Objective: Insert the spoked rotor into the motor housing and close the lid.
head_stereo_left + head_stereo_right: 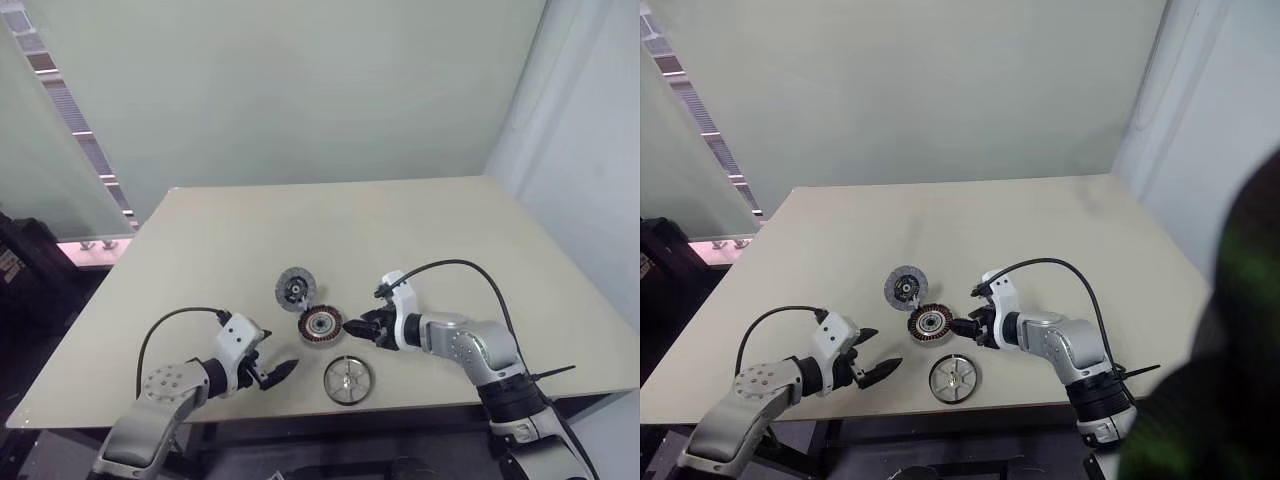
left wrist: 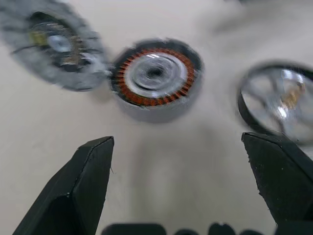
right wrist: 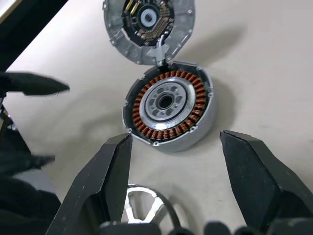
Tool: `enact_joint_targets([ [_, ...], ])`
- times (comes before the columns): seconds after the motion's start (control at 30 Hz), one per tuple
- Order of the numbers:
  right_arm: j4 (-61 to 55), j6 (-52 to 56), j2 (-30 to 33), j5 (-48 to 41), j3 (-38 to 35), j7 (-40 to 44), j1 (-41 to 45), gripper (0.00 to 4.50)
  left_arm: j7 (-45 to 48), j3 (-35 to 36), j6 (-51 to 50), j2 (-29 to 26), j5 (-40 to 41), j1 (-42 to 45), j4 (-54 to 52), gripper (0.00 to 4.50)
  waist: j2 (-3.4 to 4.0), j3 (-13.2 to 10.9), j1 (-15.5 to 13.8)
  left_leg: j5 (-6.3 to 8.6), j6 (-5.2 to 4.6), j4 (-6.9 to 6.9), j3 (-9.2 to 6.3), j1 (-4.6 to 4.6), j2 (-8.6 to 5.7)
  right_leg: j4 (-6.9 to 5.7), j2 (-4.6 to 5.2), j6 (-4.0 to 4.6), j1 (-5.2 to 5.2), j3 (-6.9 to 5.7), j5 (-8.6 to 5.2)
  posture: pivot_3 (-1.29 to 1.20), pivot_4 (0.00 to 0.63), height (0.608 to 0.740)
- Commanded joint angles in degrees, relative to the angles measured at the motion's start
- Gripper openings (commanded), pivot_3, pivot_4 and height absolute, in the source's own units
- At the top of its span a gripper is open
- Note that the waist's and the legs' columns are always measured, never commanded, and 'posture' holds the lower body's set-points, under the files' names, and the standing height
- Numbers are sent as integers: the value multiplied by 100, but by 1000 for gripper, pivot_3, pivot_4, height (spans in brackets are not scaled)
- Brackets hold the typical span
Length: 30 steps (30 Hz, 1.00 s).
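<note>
Setting: a robotics test room or lab, sparsely fitted. A single pale beige worktop (image 1: 300, 215) is set against a plain, pale green wall (image 1: 290, 90), with a white panel (image 1: 590, 170) at the right side. Frosted glass partitioning (image 1: 50, 150) is seen at the left, with dark equipment cases (image 1: 30, 270) on the floor below it. Only disassembled motor parts are laid out on the worktop: a motor housing (image 1: 321, 325) with copper windings, its hinged grey lid (image 1: 295, 288) lying open, and a spoked rotor (image 1: 348, 380). No domestic or office furnishings are recorded.
</note>
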<state>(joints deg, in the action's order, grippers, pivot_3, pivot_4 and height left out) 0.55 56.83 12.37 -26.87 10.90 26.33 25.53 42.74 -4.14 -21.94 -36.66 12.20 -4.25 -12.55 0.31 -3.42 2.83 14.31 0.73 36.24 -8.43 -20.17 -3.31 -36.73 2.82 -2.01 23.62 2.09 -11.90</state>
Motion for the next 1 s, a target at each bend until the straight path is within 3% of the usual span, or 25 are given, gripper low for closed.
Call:
enact_joint_targets([
  [0.03,-299,78,-7,-3,-144,-63,4,3128,117,7,129,-24,-9,223,-29,4500,-1,0,1,0,0,1,-1,-2,0,1,0,0,0,0,0,0,0,740],
  [0.17,-416,246,190,43,-95,-20,-91,3128,193,9,116,35,16,360,112,4500,-1,0,-1,0,0,1,-5,-3,-1,0,0,-2,0,-2,1,0,0,740],
  [0.5,-1098,205,1347,500,917,584,-564,3128,-7,425,-331,506,565,281,142,4500,-6,-1,1,2,-4,5,-2,-8,2,1,3,-3,1,-4,1,0,0,740],
  [1.0,-714,755,520,215,465,446,-806,3128,-341,650,-707,774,891,91,-67,4500,-19,-8,-4,3,-4,56,-4,-20,3,-1,0,-2,-11,-10,0,0,0,740],
])
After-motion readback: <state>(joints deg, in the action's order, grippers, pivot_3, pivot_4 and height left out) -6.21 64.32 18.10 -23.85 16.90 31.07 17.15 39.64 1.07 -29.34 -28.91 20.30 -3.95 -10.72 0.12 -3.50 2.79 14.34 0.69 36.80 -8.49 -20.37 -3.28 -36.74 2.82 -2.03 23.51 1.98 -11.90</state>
